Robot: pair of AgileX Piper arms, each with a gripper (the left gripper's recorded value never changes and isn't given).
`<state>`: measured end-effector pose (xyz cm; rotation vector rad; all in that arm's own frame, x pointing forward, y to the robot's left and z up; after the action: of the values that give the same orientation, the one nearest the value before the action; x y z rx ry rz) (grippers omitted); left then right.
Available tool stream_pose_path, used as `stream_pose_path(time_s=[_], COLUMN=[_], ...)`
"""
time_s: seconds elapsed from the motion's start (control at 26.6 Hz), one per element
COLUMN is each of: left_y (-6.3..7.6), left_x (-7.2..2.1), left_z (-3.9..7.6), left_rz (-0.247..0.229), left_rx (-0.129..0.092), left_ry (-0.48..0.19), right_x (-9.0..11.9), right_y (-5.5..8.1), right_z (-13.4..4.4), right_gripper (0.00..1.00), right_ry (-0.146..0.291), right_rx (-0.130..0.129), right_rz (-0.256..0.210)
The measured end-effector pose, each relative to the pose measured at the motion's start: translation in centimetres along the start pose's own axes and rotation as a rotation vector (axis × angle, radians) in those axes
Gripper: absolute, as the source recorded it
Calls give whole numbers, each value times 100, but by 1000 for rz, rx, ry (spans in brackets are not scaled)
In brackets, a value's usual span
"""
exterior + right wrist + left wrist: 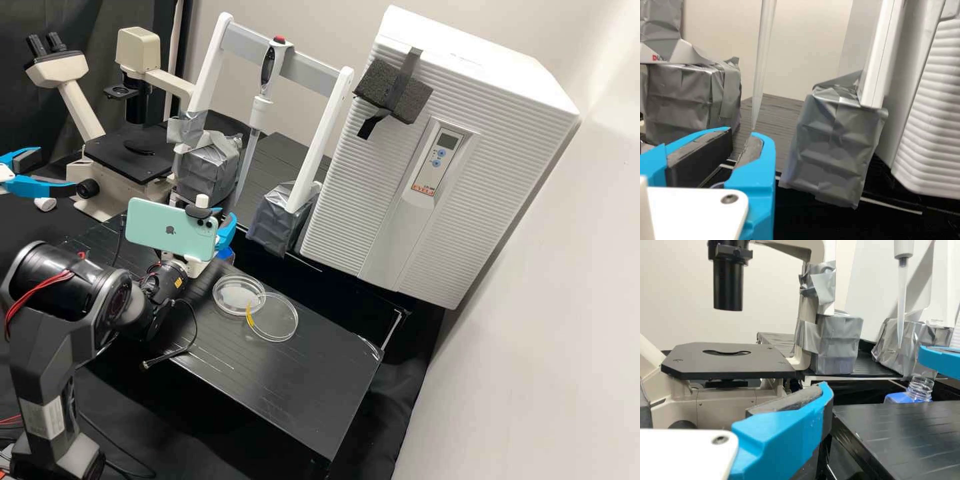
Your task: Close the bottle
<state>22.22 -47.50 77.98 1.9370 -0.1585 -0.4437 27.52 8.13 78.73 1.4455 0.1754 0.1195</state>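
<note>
Clear bottle (920, 389) upright behind the black platform (900, 440), long axis vertical, uncapped neck pointing up, left gripper (872, 374) spread wide and empty, right gripper (738, 146) open and empty

The black bench (313, 387) carries two clear dishes (275, 320), a microscope (113, 167) and a white ribbed machine (433, 153).

Near right half of the table (313, 380) is bare, with open passage from the near and right edges. Petri dishes (257, 307) lie mid-table. The far side is crowded: a pipette (257, 120) hangs tip-down between the grey-taped stand feet (203, 167). The microscope (113, 167) blocks the left and the white ribbed cabinet (427, 173) the right. An arm carrying a phone (170, 230) crowds the table's far left corner.
</note>
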Motion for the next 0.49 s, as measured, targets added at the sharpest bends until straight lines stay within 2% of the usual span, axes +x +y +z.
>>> stream_pose_path(time_s=[0.08,0.19,0.34,0.41,0.49], left_y=[35,44,47,47,47], left_x=[-4,-4,-4,-4,-4], left_z=[-3,-8,14,14,14], left_rz=[28,37,38,38,38], left_rx=[22,42,48,65,67], left_ry=[25,37,27,28,28], right_x=[-16,-80,-132,-166,-195], right_y=[-12,-35,-36,-26,-21], right_z=[-23,-66,-123,-160,-192], right_gripper=[100,100,100,100,100], right_ry=[8,16,32,44,57], right_rx=[1,11,-9,-20,-29], right_rz=[-3,4,35,60,79])
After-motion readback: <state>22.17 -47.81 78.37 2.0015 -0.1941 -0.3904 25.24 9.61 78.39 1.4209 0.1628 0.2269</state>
